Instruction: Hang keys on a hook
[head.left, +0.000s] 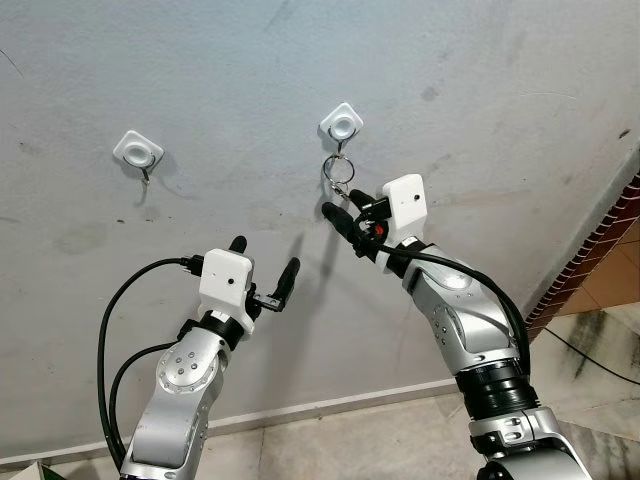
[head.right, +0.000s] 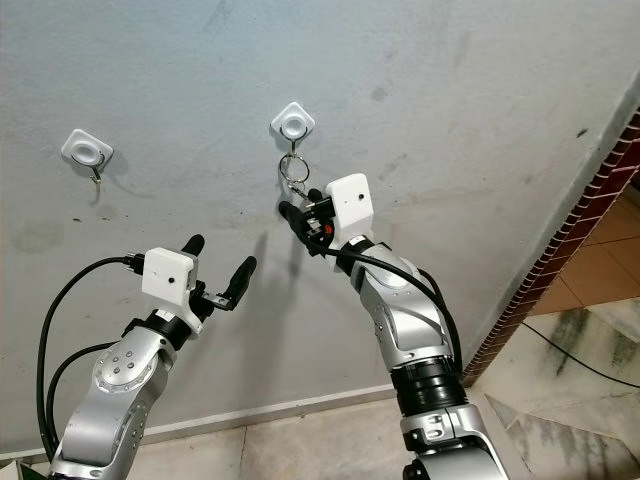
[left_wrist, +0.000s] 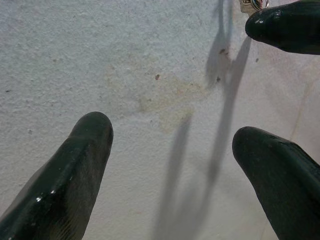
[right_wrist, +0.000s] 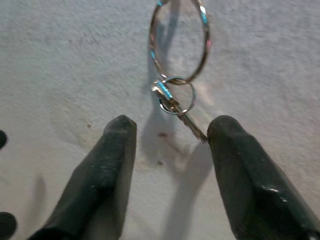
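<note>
Nearby, a second hook (head.left: 138, 151) hangs bare while the right pincer (right_wrist: 167, 135), spread, flanks the keys (right_wrist: 176, 97).

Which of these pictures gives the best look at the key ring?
The right wrist view: the key ring appears large and close, a smaller ring and key dangling below it, between the open right tool fingers. Both eye views show it small, hanging from the hook. The left wrist view catches just a corner.
</note>
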